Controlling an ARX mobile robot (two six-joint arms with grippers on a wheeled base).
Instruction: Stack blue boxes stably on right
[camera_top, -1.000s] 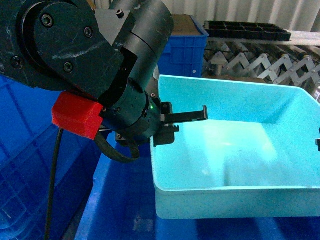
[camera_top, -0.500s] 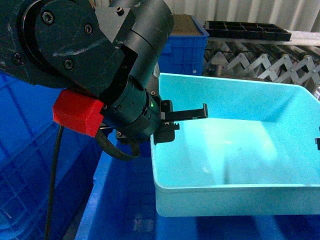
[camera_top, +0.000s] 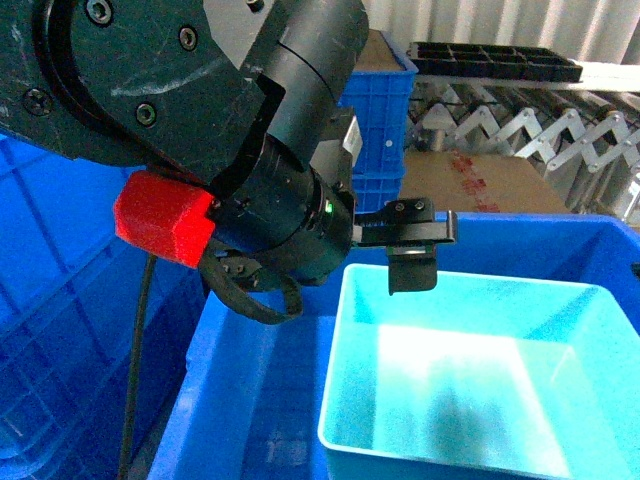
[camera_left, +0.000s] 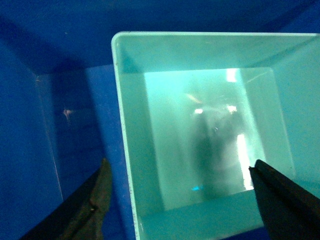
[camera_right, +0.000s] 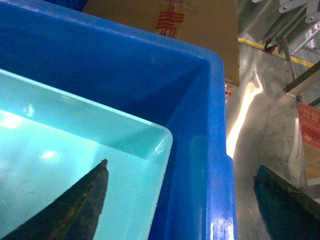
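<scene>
One of the blue boxes, a pale turquoise tub (camera_top: 450, 400), sits inside a dark blue crate (camera_top: 250, 400), toward its right side. My left gripper (camera_top: 412, 245) hovers just above the tub's far left rim. In the left wrist view it (camera_left: 178, 166) is open; the tub's left wall (camera_left: 131, 150) passes between the wide-apart fingers, untouched. My right gripper (camera_right: 182, 166) is open too, spanning the tub's right corner (camera_right: 160, 140) and the crate's wall (camera_right: 210, 165). It grips neither. The tub (camera_left: 200, 125) is empty.
A cardboard box (camera_top: 490, 180) stands right behind the crate. Farther back are another blue crate (camera_top: 375, 100), a folding roller conveyor (camera_top: 520, 125) and a black tray (camera_top: 490, 60). A large blue crate wall (camera_top: 50, 300) fills the left. Bare metal floor (camera_right: 265, 125) lies right of the crate.
The tub has gone down from its raised position into the dark blue crate. My left gripper has let go of its left wall and now sits above the rim.
</scene>
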